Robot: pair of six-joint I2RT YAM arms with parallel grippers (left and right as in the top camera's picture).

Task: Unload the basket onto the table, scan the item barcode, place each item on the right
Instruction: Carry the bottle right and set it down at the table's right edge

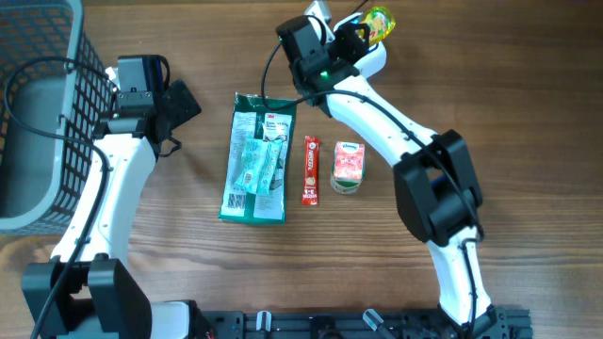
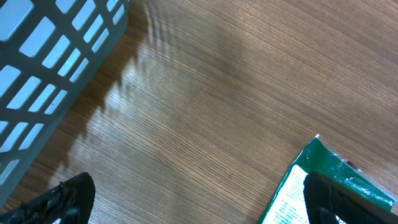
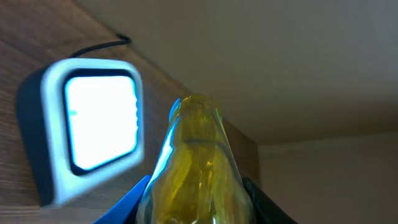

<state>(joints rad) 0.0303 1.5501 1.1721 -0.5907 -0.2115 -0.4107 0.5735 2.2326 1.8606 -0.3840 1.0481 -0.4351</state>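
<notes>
**Fig.: 1 pouch held at scanner**

R tool (image 1: 361,33) clamped on 1 yellow pouch (image 3: 196,168). Its long axis runs out from the fingers, tip pointing away, beside 1 lit scanner (image 3: 93,124). L tool (image 1: 181,105) wide apart. Tabletop (image 1: 528,113): 1 green packet (image 1: 256,155), 1 red sachet (image 1: 310,169), 1 carton (image 1: 349,166), 1 basket (image 1: 80,85).

yellow pouch (image 3: 198,168), maybe blue-edged; green bag (image 1: 254,160); red sachet (image 1: 310,171); grey grid basket (image 1: 57,38).
</notes>
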